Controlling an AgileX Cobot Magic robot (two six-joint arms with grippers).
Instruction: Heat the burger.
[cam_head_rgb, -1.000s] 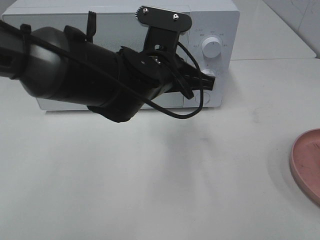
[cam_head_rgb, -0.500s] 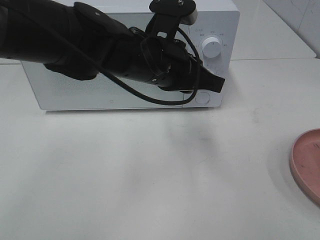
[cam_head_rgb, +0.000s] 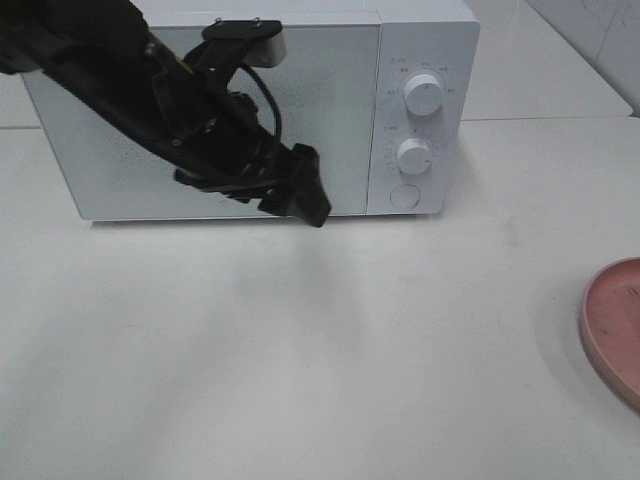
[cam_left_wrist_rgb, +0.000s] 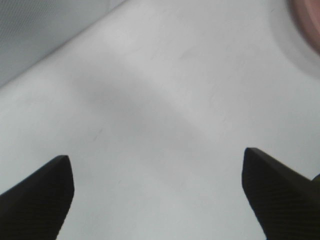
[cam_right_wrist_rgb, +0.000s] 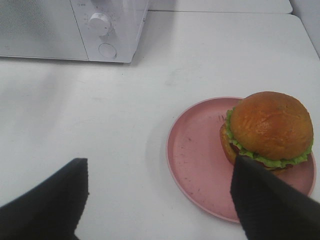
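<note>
White counter (cam_head_rgb: 300, 350); left end effector (cam_left_wrist_rgb: 157, 195) released just before microwave (cam_head_rgb: 330, 90); right end effector (cam_right_wrist_rgb: 160, 200) released, burger (cam_right_wrist_rgb: 267, 127) on pink plate (cam_right_wrist_rgb: 195, 160) just ahead.

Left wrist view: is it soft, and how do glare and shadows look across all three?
Left wrist: soft throughout, table smeared, pink plate a blur at the corner. Exterior high: left hand slightly blurred, a faint shadow under it, no hard glare on the microwave. Right wrist: sharpest view, burger crisp, soft shadow beside the plate.
</note>
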